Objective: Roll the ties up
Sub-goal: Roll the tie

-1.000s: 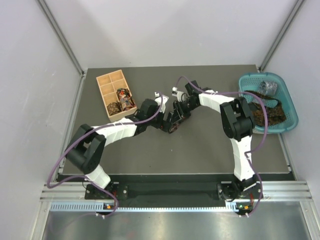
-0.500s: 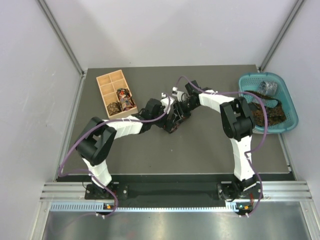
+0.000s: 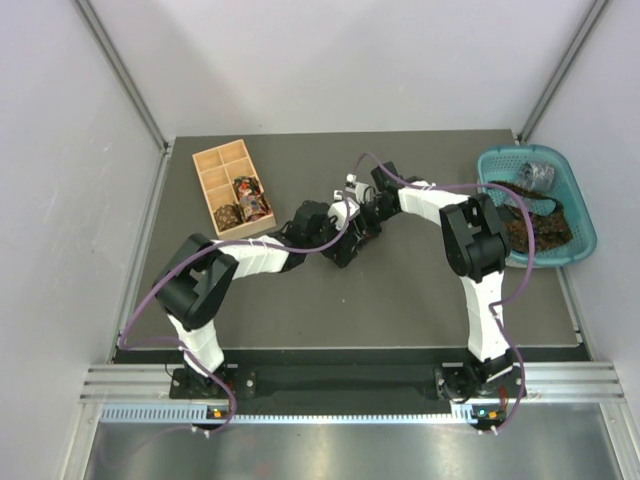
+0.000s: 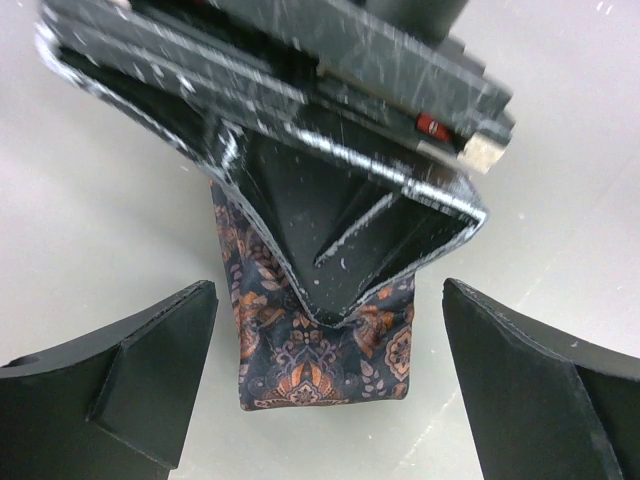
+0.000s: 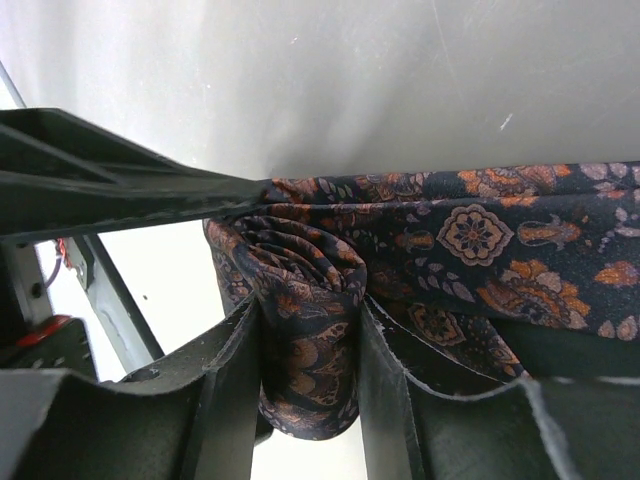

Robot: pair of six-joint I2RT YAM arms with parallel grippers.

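Rolled tie sits within the right hand (fingers touching it).

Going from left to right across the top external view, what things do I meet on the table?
Wooden compartment box → paisley tie at the centre → teal basket.

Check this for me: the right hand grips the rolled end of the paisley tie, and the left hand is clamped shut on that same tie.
Not quite. The left hand is wide open, its fingers standing either side of the paisley tie without touching it, as the left wrist view shows. The right hand does grip the rolled end.
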